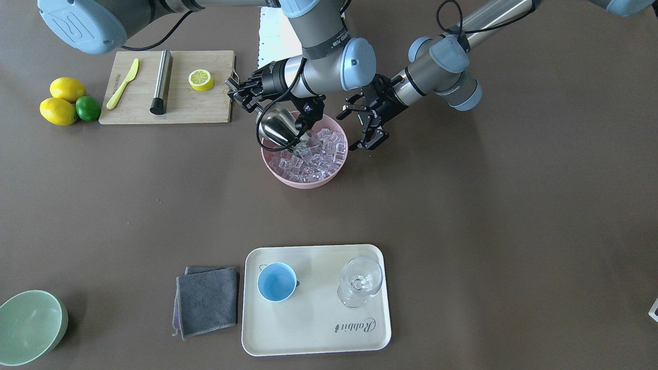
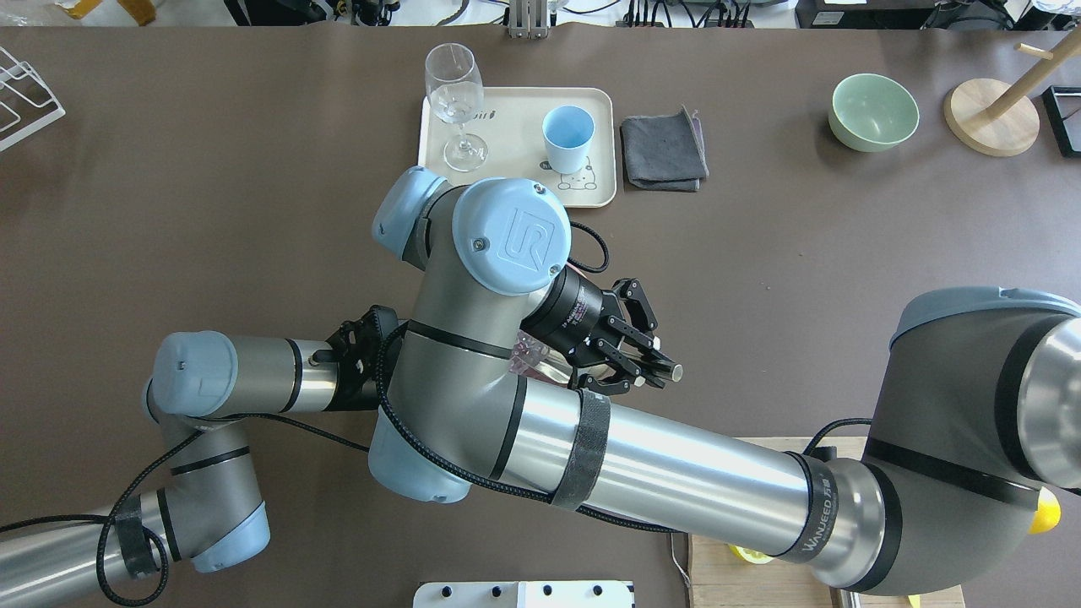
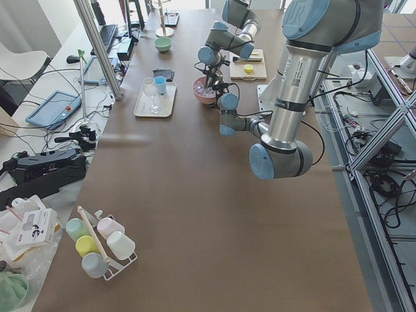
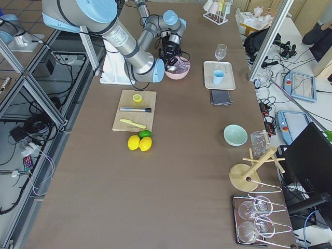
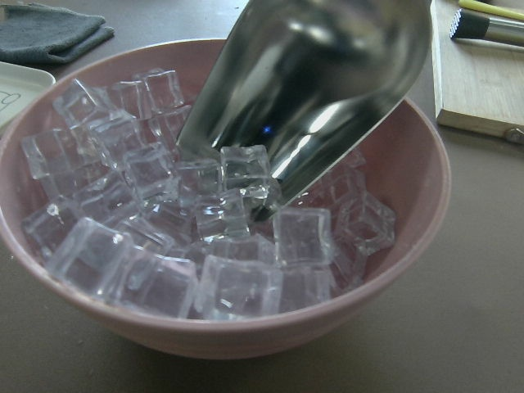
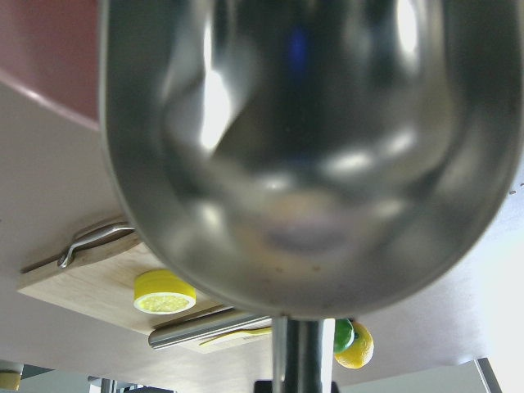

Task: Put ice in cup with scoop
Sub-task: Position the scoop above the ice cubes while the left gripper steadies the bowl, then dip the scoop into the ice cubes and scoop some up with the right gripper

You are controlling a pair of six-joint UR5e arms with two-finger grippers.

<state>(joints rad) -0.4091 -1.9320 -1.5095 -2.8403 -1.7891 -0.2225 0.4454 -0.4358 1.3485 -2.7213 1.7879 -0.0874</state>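
Observation:
My right gripper (image 1: 238,93) is shut on the thin rod handle of the steel scoop (image 1: 280,128). The scoop tilts down, and its trough lip rests among the ice (image 1: 314,153) in the pink bowl (image 1: 303,183). The left wrist view shows the scoop (image 5: 319,82) pressing into the clear cubes of ice (image 5: 221,246). In the right wrist view the scoop (image 6: 311,147) fills the frame. My left gripper (image 1: 367,126) hangs open just beside the bowl's rim and holds nothing. The light-blue cup (image 1: 276,281) stands empty on the cream tray (image 1: 313,329), far from the bowl.
A clear stemmed glass (image 1: 360,281) shares the tray. A grey cloth (image 1: 207,300) lies beside the tray, and a pale green bowl (image 1: 30,326) sits at the table corner. A wooden board (image 1: 205,105) holds a lemon half, a steel cylinder and a plastic knife, with whole lemons (image 1: 62,102) beside it.

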